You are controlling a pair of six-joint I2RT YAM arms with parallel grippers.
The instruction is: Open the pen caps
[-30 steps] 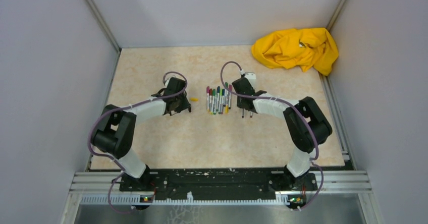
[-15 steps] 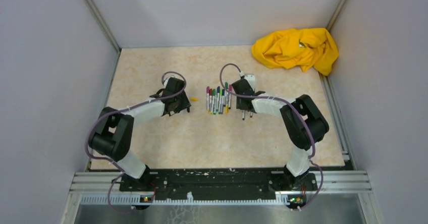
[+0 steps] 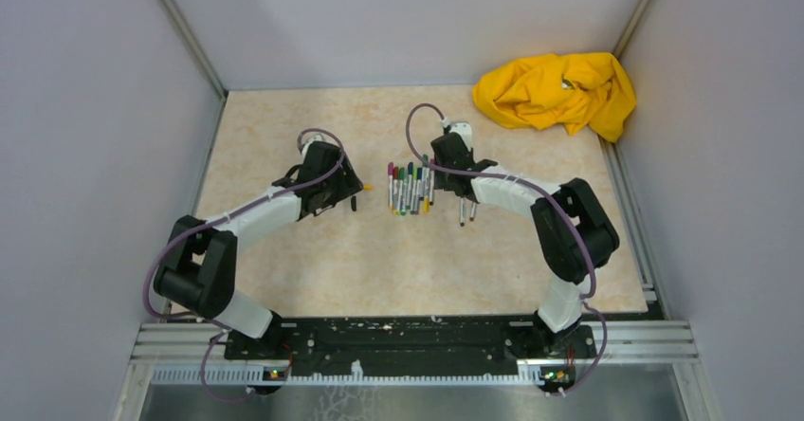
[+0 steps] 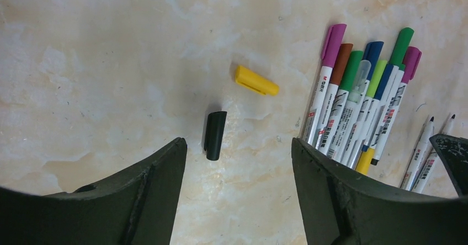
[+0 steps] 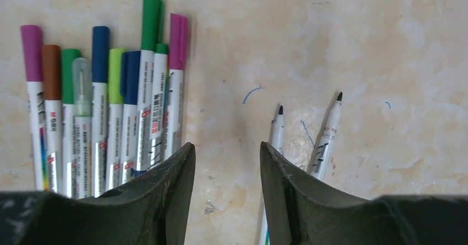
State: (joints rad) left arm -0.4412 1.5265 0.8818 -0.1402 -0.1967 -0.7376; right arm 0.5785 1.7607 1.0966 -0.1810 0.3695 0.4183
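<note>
A row of capped pens (image 3: 410,189) lies mid-table, their caps (image 4: 375,52) magenta, brown, green, blue and purple. Two uncapped pens (image 5: 329,134) with black tips lie just right of the row. A loose yellow cap (image 4: 256,80) and a loose black cap (image 4: 214,135) rest on the table left of the row. My left gripper (image 4: 237,168) hovers open just short of the black cap, holding nothing. My right gripper (image 5: 226,156) stands open over bare table between the row and the uncapped pens (image 3: 466,212), also holding nothing.
A crumpled yellow cloth (image 3: 557,89) sits in the far right corner. Grey walls close in the table (image 3: 284,118) on three sides. Faint blue ink marks (image 5: 253,93) stain the surface near the uncapped pens.
The left gripper has opened wide, the right one only partway. The left wrist has risen a little, and the black cap now lies free on the table. The right wrist has moved slightly farther away.
</note>
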